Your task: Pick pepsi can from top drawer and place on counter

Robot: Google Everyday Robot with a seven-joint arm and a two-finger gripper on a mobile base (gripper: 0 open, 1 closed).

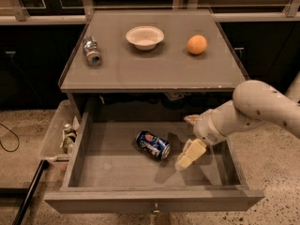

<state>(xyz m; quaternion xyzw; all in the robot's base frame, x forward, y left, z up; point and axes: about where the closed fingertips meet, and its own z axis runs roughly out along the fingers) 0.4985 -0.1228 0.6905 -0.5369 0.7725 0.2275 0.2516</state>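
The pepsi can (153, 145) lies on its side in the middle of the open top drawer (154, 198). It is dark blue with a round logo. My gripper (188, 138) is inside the drawer, just right of the can and apart from it. It is open and empty, with one pale finger (190, 154) pointing down to the drawer floor. My white arm reaches in from the right. The grey counter (154, 71) is above the drawer.
On the counter are a plain silver can (92, 51) lying at the left, a white bowl (145, 36) at the back middle and an orange (197, 44) at the right. A clear plastic bin (52, 139) with small items hangs left of the drawer.
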